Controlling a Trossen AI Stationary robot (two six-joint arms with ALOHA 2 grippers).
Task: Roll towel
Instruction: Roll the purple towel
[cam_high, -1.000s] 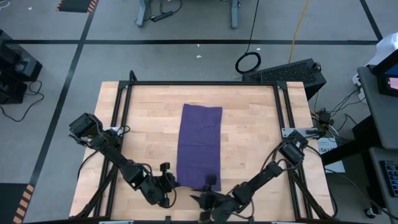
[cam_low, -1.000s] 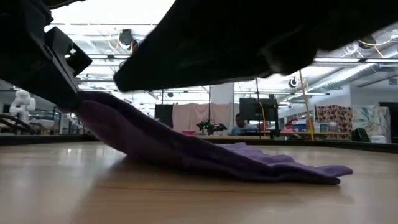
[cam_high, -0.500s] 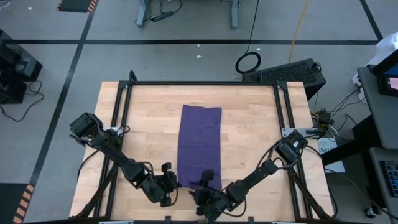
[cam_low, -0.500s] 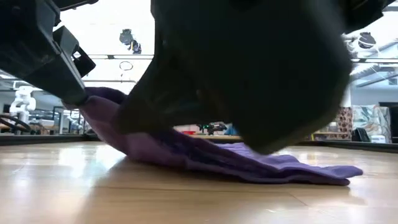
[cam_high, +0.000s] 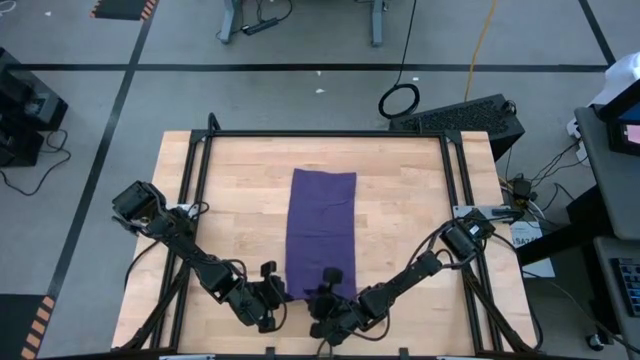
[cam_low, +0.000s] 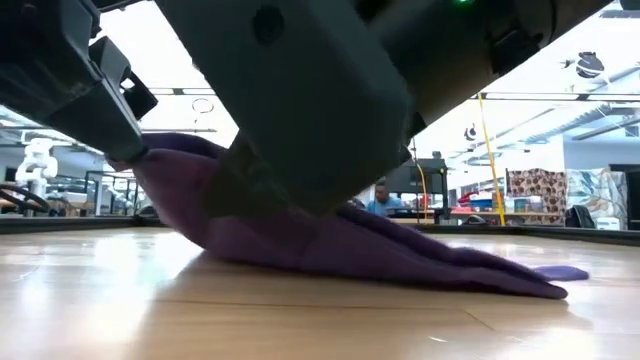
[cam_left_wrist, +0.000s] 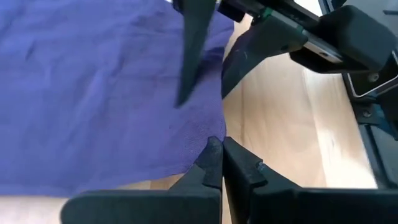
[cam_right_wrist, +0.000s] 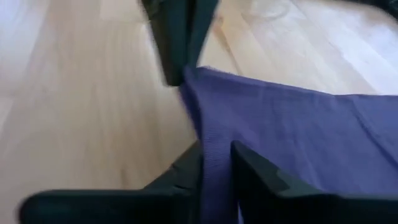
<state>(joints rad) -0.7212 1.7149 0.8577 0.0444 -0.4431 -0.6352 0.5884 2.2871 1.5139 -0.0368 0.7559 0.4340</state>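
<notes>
Since a second ago the right gripper (cam_high: 327, 300) has moved slightly toward the far side of the table (cam_high: 230, 200) and now sits over the near end of the towel (cam_high: 322, 230), close beside the left gripper (cam_high: 281, 293), which has kept its place at the towel's near left corner. The far end of the towel has not shifted.

The towel lies as a long purple strip down the middle of the table, its far end flat on the wood. In the low view its near end (cam_low: 300, 220) is lifted off the table and slopes down to the flat part.

The left gripper's jaws are together, pinching the towel's corner edge (cam_left_wrist: 205, 134), as the left wrist view shows. The right gripper's jaws stand narrowly apart with a raised fold of the towel (cam_right_wrist: 214, 155) running between them; the fingers (cam_right_wrist: 249, 171) are still closing on the cloth, so they are not yet clamped on it.
</notes>
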